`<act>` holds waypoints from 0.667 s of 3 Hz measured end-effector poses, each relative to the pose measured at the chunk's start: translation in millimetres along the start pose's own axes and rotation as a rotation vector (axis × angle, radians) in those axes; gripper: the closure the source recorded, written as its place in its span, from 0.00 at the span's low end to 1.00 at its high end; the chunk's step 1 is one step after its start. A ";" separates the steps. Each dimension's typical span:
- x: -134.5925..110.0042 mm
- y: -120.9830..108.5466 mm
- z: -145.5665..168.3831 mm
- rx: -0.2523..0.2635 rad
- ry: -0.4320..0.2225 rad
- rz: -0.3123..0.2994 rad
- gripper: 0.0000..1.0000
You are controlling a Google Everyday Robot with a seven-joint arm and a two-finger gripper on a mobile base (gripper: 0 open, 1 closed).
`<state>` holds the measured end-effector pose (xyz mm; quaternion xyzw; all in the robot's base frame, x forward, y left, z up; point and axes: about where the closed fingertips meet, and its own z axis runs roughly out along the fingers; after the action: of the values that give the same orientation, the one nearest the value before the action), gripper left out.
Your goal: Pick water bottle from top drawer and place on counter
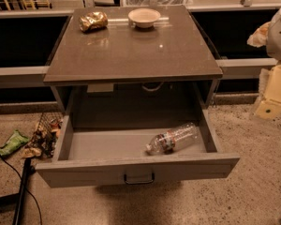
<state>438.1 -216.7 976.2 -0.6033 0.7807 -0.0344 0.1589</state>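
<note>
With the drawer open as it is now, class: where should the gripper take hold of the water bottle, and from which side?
Grip the water bottle across its middle, near the label, from above. It lies on its side at the right of the drawer, cap pointing front-left, and the drawer walls likely block a sideways approach. The gripper is at the view's right edge.
</note>
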 end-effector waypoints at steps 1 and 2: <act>0.0 0.0 0.0 0.000 0.000 0.000 0.00; -6.5 -5.3 11.7 0.007 -0.049 0.005 0.00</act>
<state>447.9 -210.3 967.7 -0.6016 0.7779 -0.0219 0.1801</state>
